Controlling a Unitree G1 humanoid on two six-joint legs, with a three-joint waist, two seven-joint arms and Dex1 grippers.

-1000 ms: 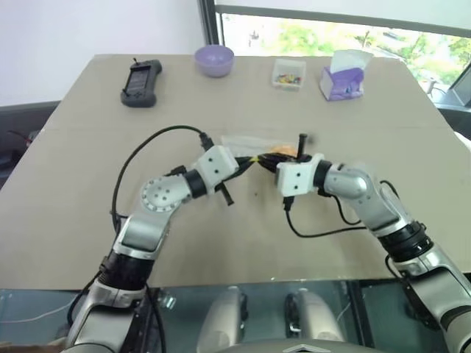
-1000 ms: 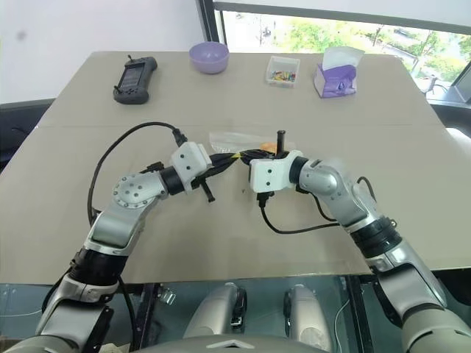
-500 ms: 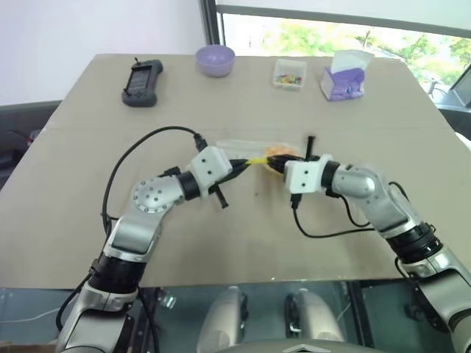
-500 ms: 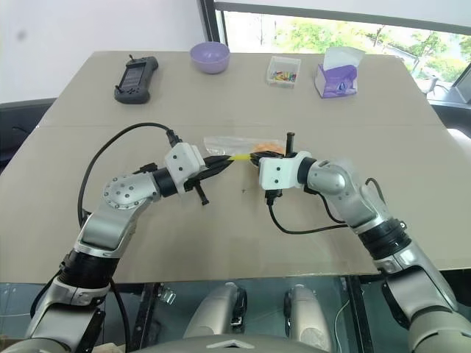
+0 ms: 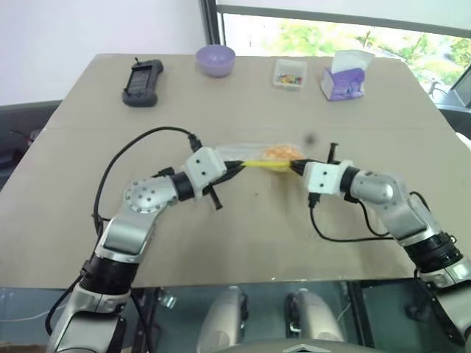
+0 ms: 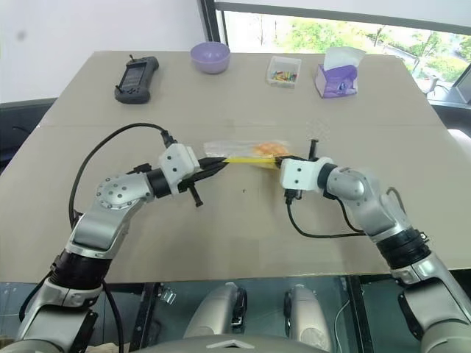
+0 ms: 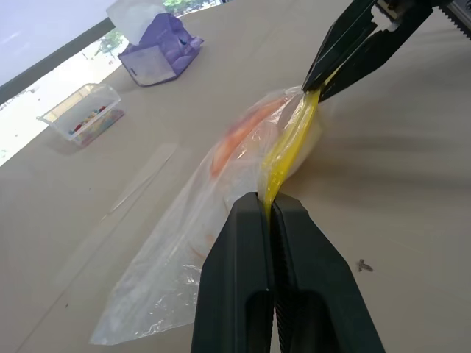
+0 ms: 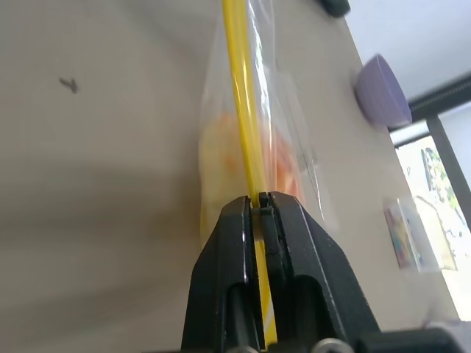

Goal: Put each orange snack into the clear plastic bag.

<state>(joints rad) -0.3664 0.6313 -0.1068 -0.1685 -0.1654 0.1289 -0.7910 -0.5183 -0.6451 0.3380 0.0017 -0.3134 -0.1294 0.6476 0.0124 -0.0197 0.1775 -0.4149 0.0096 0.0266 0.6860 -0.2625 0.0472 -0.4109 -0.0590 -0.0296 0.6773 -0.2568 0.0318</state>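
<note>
Far edge of counter [image 5: 88, 220], 10 to 2 o'clock: black handset [image 5: 140, 82], purple bowl [image 5: 215, 59], small clear box [image 5: 288, 73] with colourful bits, purple tissue box [image 5: 343, 77]. All well apart from bag, nothing blocking.

Centre: bag [image 5: 254, 155] stretched between tools. Left tool [image 7: 269, 208] clamped on yellow strip [image 7: 288, 147] at 9 o'clock end, right tool [image 8: 259, 202] clamped at 3 o'clock end. Snack [image 5: 280, 153] inside bag, toward right tool.
</note>
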